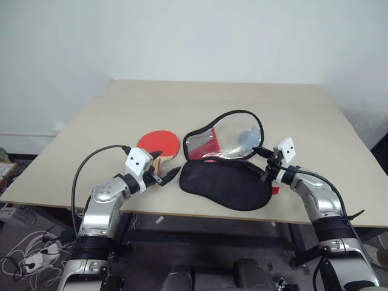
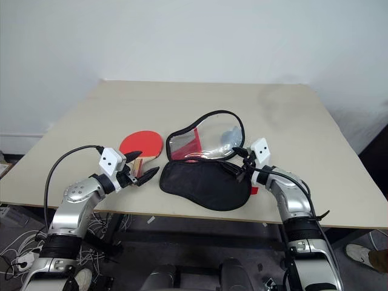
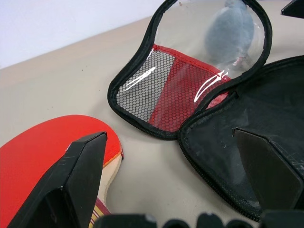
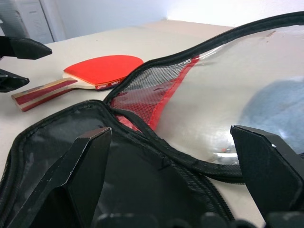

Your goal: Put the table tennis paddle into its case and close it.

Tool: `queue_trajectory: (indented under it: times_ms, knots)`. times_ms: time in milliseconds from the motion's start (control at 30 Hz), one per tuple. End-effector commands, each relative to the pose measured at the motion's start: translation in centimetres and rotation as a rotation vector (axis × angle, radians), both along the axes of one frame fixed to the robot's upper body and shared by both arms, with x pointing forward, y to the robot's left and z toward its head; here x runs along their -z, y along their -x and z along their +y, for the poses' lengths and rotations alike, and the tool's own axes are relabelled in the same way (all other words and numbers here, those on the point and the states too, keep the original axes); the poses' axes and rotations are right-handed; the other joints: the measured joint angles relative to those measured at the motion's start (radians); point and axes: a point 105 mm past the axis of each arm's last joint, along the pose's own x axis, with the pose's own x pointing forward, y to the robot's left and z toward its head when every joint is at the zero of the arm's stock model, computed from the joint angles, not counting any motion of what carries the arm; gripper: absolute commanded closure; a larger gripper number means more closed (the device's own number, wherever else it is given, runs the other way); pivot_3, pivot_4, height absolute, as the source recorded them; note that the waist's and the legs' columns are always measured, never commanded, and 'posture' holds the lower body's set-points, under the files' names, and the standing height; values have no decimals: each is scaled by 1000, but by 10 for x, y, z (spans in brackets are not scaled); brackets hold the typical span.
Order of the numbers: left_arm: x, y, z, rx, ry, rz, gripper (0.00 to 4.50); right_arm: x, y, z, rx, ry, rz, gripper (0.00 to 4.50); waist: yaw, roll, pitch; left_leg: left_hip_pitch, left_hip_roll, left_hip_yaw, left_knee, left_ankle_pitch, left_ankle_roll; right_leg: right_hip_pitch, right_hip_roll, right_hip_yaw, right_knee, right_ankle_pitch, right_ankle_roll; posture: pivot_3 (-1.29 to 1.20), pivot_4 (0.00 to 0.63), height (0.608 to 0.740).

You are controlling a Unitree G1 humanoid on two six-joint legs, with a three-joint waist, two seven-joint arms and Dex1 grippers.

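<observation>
Both grippers hang low over the near edge of the table (image 1: 109, 115), each with its two black fingers spread wide and holding nothing: the left gripper (image 1: 165, 173) sits at about 8 o'clock from the table's middle, pointing toward the case, and the right gripper (image 1: 264, 159) sits at about 4 o'clock, pointing back toward the left one. Largest thing on the table is the case (image 1: 225, 183), unzipped and lying splayed open between the two grippers; its black fabric half lies flat at 6 o'clock, near the front edge, and its clear plastic half (image 1: 233, 136) with the red mesh panel is folded back toward 12 o'clock, joined to the black half along one side. The right gripper's fingers reach the right end of the case, where the two halves meet. At 9 o'clock from the case lies the table tennis paddle (image 1: 159, 143), red face up, outside the case and just beside it, its wooden handle (image 4: 42, 90) pointing toward the left gripper.
</observation>
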Motion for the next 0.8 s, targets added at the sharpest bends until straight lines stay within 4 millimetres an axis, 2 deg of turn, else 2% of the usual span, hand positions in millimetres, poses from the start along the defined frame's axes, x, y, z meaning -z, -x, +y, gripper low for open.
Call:
queue_trajectory:
  times_ms: [33, 533, 800]
  knots:
    - [-18, -4, 3, 1, 10, -58, 0, -16, -2, 3, -8, -4, -66, 151, 0, 0, 0, 0, 0, 0, 0, 0, 0, 0, 0, 0, 0, 0, 0, 0, 0, 740]
    - [-26, -8, 3, 8, 0, -80, 0, -19, -5, 3, -5, -20, -83, 151, 0, 0, 0, 0, 0, 0, 0, 0, 0, 0, 0, 0, 0, 0, 0, 0, 0, 740]
    - [-23, -1, -1, 2, 28, -76, 0, -22, -6, 0, -13, -3, -92, 151, 0, 0, 0, 0, 0, 0, 0, 0, 0, 0, 0, 0, 0, 0, 0, 0, 0, 740]
